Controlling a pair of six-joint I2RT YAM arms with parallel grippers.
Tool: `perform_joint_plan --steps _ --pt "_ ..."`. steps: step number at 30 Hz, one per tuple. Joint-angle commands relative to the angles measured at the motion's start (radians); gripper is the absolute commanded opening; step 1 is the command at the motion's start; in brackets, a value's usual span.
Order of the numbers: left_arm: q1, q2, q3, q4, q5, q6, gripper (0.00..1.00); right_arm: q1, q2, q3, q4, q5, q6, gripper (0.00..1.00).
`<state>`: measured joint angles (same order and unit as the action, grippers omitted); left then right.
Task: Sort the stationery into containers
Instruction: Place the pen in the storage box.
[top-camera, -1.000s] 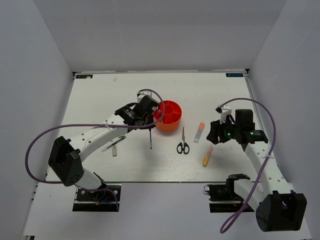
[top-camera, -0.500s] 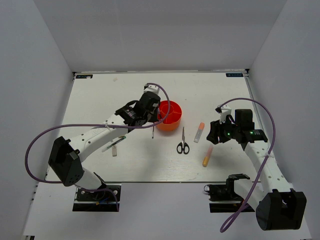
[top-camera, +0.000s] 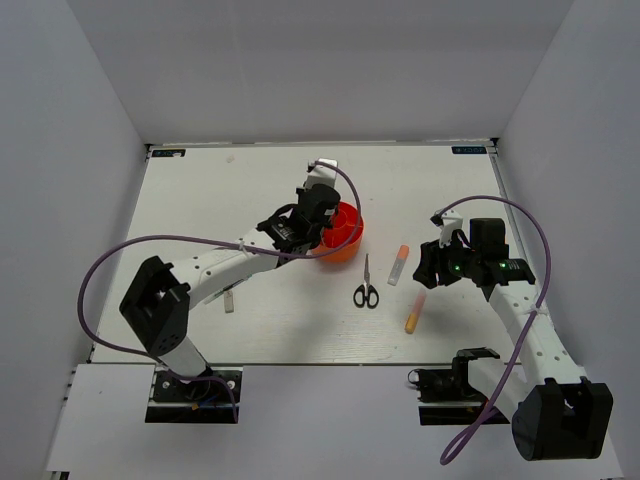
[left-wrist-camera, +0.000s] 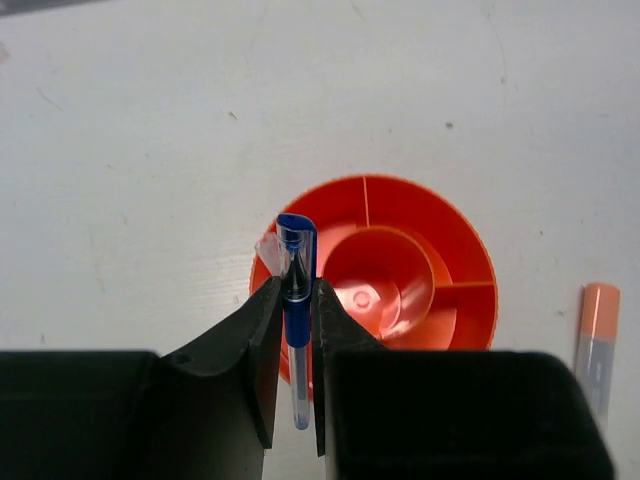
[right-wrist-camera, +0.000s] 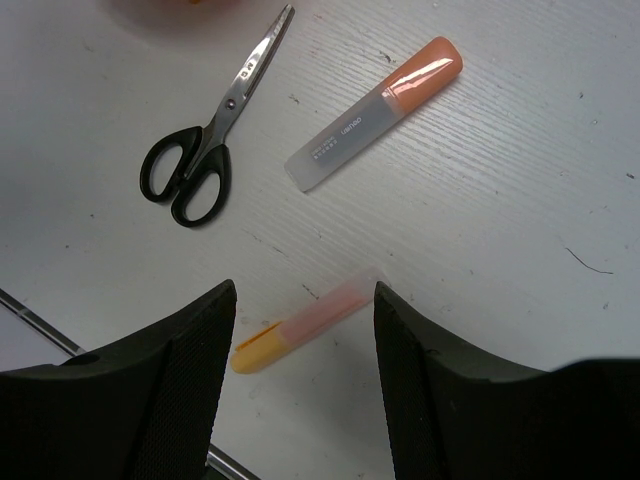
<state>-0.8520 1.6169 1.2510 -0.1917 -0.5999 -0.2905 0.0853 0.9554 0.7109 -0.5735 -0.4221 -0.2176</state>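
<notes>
The round red-orange tub (top-camera: 340, 236) stands mid-table; the left wrist view shows its divided compartments and central cup (left-wrist-camera: 400, 270). My left gripper (top-camera: 316, 222) (left-wrist-camera: 296, 288) is shut on a slim blue pen (left-wrist-camera: 296, 245), held above the tub's left rim. My right gripper (top-camera: 428, 268) (right-wrist-camera: 305, 300) is open, above the orange-yellow highlighter (right-wrist-camera: 300, 322) (top-camera: 414, 312) and not touching it. The white marker with orange cap (right-wrist-camera: 375, 112) (top-camera: 399, 264) and the black-handled scissors (right-wrist-camera: 229, 104) (top-camera: 365, 284) lie between tub and right gripper. The second pen is hidden by the left arm.
A small pale item (top-camera: 228, 299) lies on the table beside the left arm. White walls close the table at the back and both sides. The left arm stretches diagonally across the table's left half.
My left gripper has carried the blue pen up and to the right, from the table left of the tub to above its left rim. The right arm has not moved.
</notes>
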Motion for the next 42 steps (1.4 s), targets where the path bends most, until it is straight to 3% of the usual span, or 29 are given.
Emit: perform_joint_plan --steps 1,19,30,42 --pt "-0.015 -0.012 -0.001 0.177 -0.139 0.057 0.00 -0.002 -0.010 0.022 0.024 -0.020 -0.008 0.61" --pt "-0.024 0.009 -0.048 0.273 -0.192 0.005 0.00 -0.001 -0.009 0.024 0.018 -0.023 -0.006 0.61" --pt "0.008 0.063 0.100 0.353 -0.179 0.177 0.00 -0.001 -0.004 0.022 0.023 -0.026 -0.009 0.61" --pt "0.039 0.215 0.177 0.439 -0.175 0.217 0.00 -0.002 0.006 0.022 0.021 -0.032 -0.008 0.61"
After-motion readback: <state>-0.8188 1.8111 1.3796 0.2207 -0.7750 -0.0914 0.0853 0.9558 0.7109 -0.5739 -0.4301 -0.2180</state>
